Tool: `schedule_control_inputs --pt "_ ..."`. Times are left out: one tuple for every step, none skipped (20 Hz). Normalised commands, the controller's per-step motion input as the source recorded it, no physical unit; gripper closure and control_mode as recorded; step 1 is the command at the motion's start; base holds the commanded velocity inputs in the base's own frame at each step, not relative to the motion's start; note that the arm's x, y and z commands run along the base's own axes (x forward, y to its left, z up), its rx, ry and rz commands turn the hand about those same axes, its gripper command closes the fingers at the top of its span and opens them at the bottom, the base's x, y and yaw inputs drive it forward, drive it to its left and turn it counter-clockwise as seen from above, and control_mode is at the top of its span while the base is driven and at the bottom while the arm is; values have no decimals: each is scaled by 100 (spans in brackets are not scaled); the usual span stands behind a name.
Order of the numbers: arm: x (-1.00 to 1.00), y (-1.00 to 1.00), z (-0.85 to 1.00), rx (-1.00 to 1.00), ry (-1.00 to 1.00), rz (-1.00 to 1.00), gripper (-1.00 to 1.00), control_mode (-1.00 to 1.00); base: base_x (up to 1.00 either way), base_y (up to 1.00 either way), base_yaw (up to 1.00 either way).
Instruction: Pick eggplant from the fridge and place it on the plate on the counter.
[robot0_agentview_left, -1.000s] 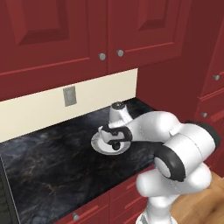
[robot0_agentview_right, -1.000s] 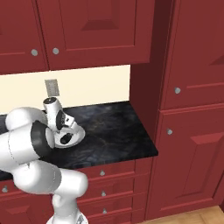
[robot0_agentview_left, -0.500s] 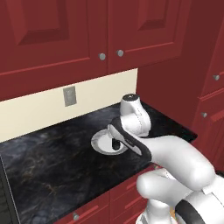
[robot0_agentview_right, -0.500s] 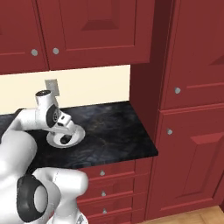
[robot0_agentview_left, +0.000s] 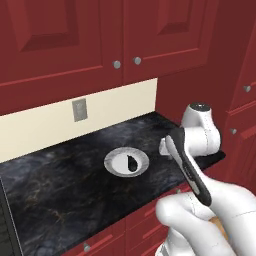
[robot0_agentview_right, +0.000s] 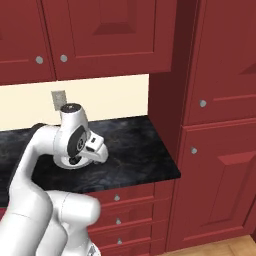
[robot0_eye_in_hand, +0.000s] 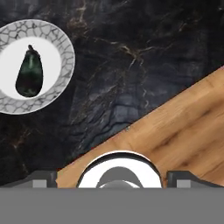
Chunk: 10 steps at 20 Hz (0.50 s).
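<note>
White arm (robot0_agentview_left: 200, 145) raised beside plate (robot0_agentview_left: 112, 162), seemingly downward-facing.

Even, flat rendered light; no glare; soft shadow under cabinets (robot0_agentview_left: 115, 35); slight blur, coarse textures.

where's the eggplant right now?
The eggplant lies in the middle of the plate on the counter, below the wall outlet; the hand view has it upper left.

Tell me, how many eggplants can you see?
1. The eggplant lies in the white middle of the plate, which sits on the black counter. More could be hidden behind closed cupboard doors.
</note>
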Motion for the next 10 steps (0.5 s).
schedule_control_inputs --pt "-61 -100 5 18 0 0 -100 -100 0 0 0" --pt "-54 -97 0 13 0 0 -100 -100 0 0 0" --pt "-41 -98 0 9 0 0 -100 -100 0 0 0" --pt "-34 -97 0 6 0 0 -100 -100 0 0 0" --pt "-31 -89 0 4 0 0 -100 -100 0 0 0" --pt "-58 -44 0 0 0 0 -100 -100 0 0 0" --pt "-51 0 10 0 -7 0 -100 -100 0 0 0" --pt "-44 0 10 0 -6 0 -100 -100 0 0 0" --pt "-46 0 12 0 -7 0 -100 -100 0 0 0" --pt "-49 0 14 0 -5 0 -100 -100 0 0 0"
